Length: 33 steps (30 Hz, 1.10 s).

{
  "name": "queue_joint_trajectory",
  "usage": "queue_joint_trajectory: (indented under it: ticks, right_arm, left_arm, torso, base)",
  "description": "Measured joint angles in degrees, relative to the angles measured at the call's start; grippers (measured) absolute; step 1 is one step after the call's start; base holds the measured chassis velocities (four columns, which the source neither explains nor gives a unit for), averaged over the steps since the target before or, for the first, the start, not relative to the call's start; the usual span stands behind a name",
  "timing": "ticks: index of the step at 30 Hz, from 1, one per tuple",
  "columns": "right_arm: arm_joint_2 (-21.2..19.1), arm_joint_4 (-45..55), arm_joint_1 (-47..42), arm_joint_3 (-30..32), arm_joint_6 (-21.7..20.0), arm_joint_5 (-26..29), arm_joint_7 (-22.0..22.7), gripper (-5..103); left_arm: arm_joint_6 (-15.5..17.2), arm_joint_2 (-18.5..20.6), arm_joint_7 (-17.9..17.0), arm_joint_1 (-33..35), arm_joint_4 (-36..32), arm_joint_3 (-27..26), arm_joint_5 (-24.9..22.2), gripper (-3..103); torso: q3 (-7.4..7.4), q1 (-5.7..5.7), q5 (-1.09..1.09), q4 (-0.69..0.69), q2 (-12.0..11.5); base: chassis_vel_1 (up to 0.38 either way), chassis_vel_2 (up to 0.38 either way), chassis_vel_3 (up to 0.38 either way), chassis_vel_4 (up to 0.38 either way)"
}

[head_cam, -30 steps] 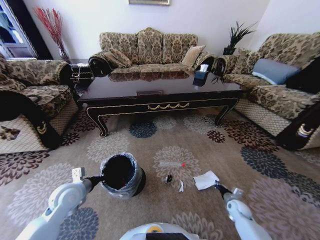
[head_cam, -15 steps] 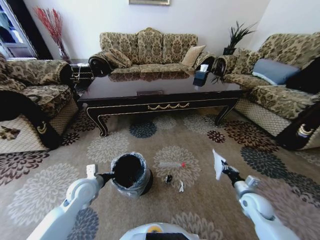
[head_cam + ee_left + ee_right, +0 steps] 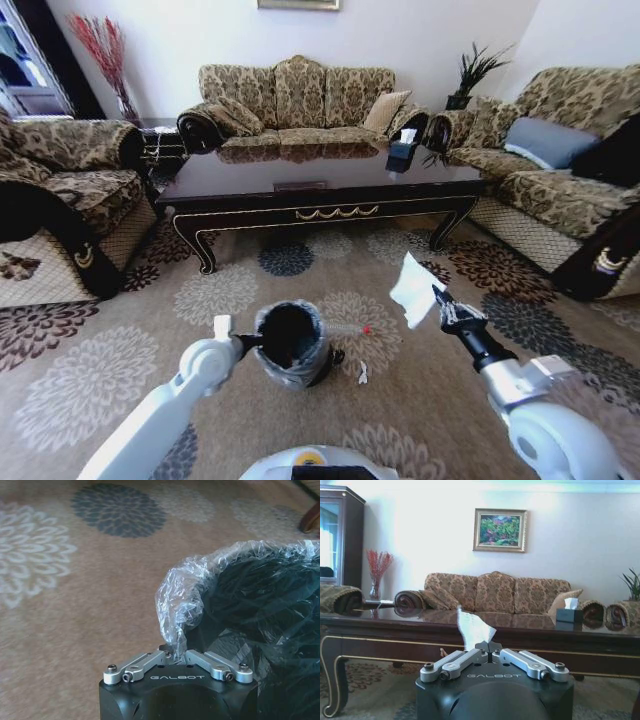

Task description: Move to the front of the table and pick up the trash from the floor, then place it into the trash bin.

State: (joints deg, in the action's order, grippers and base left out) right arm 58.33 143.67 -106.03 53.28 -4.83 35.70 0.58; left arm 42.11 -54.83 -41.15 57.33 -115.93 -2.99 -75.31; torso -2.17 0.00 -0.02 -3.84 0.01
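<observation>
Left pincer (image 3: 245,341) sits lower centre of the head view, clamped on the grey bag rim of the trash bin (image 3: 291,345), holding the bin just left of the frame's middle. Wrist view shows the fingers pinching the crinkled liner. Right pincer (image 3: 434,294) is up at right of centre, gripping the white paper square (image 3: 414,288), which hangs in the air above the floor (image 3: 120,360). On the carpet beside the bin: the clear wrapper with red spot (image 3: 352,328) and a small white scrap (image 3: 362,374). The table (image 3: 320,195) runs across the upper middle, well apart from both arms.
</observation>
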Motion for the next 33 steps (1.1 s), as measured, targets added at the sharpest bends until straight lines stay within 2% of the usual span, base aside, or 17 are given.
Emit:
queue_joint_trajectory:
  ticks: [9,13,14,16,19,23,25,29,33]
  right_arm:
    - [-0.41,0.36,-2.53,-0.86,-0.43,-2.13,-0.21,0]
    - [-1.71,0.13,-3.14,-1.71,1.52,-5.86,-1.62,0]
    - [-2.05,0.05,-3.11,-1.85,1.87,-6.44,-2.00,0]
    - [-2.18,0.02,-2.98,-1.79,1.92,-6.44,-2.07,0]
    - [-2.47,-0.05,-2.55,-1.31,1.95,-5.99,-2.11,0]
    - [-4.15,-0.18,-1.09,1.69,2.00,-1.42,-2.13,0]
    - [-4.32,-0.20,-1.00,1.70,2.05,-0.79,-2.34,0]
    - [-4.56,-0.28,-0.67,-0.61,2.32,1.61,-4.40,0]
    - [-4.56,-0.31,-0.83,-2.11,2.38,2.06,-5.65,0]
  left_arm:
    - [0.00,-0.11,-2.64,-7.95,1.45,8.27,-2.97,0]
    - [0.00,-1.59,-4.20,-13.97,3.15,14.53,-4.91,0]
    - [-0.02,-2.46,-4.85,-16.34,3.99,17.55,-5.84,0]
    - [-0.01,-2.81,-5.09,-17.35,4.45,19.00,-6.14,0]
    - [0.00,-3.47,-5.65,-19.02,5.40,21.37,-6.48,0]
    - [0.03,-6.41,-7.39,-22.90,8.93,26.28,-8.01,0]
    - [0.03,-7.00,-7.65,-23.49,9.47,26.86,-8.27,0]
    - [0.02,-10.13,-8.61,-27.01,12.70,29.73,-9.47,0]
    - [0.02,-11.62,-8.96,-28.46,14.45,30.61,-10.09,0]
  torso:
    - [0.00,0.00,0.03,0.01,0.00]
    - [-0.01,0.00,0.03,0.01,0.00]
    - [0.00,0.00,0.02,0.00,0.00]
    - [0.00,0.00,0.02,-0.01,0.00]
    - [0.00,0.00,0.03,-0.01,0.00]
    - [-0.01,0.00,0.03,0.02,0.00]
    - [-0.01,0.00,0.02,0.01,0.00]
    - [-0.01,0.00,0.02,0.00,-0.01]
    - [-0.01,0.00,0.03,0.01,0.00]
  base:
    - [0.000,0.000,0.000,0.000]
    - [0.000,0.000,0.000,0.000]
    - [0.000,0.000,0.000,0.000]
    - [0.000,0.000,0.000,0.000]
    - [0.000,0.000,0.000,0.000]
    - [0.000,0.000,0.000,0.000]
    - [0.000,0.000,0.000,0.000]
    - [0.000,0.000,0.000,0.000]
    - [0.000,0.000,0.000,0.000]
